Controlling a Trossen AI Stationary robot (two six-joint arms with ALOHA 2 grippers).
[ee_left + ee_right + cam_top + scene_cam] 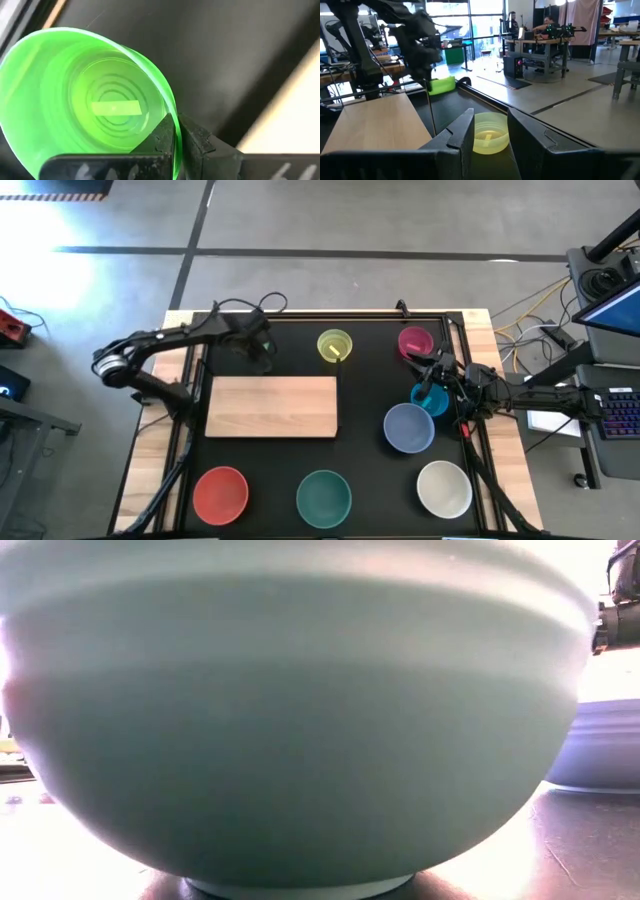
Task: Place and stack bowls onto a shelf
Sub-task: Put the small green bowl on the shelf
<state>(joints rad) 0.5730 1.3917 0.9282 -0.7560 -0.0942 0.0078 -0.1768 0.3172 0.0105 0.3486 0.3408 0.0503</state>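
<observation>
Step in hand looks like the pickup of the green bowl [85, 95]: left gripper [177, 132] is clamped on its rim, one finger inside, one outside, at the table's far edge just beyond the shelf [272, 406]. The shelf's board is bare, no bowl on it yet, so the task is prob. at its start. Next move, as I judge it: lift w/o letting the thin rim slip, carry it over the wood, set it down flat w/ room left for stacking. Right gripper [432, 385] sits over the cyan bowl [430, 398], near the magenta bowl [414, 340] and just beside the pale blue bowl [408, 427]; its jaws are partly closed, and I can't tell if they hold anything. Yellow bowl [334, 345], red bowl [220, 493], teal bowl [323, 496] and white bowl [444, 488] rest on the black tabletop [370, 395], apart from each other. Only a small label-like strip shows in the green and yellow ones; the others look empty.
</observation>
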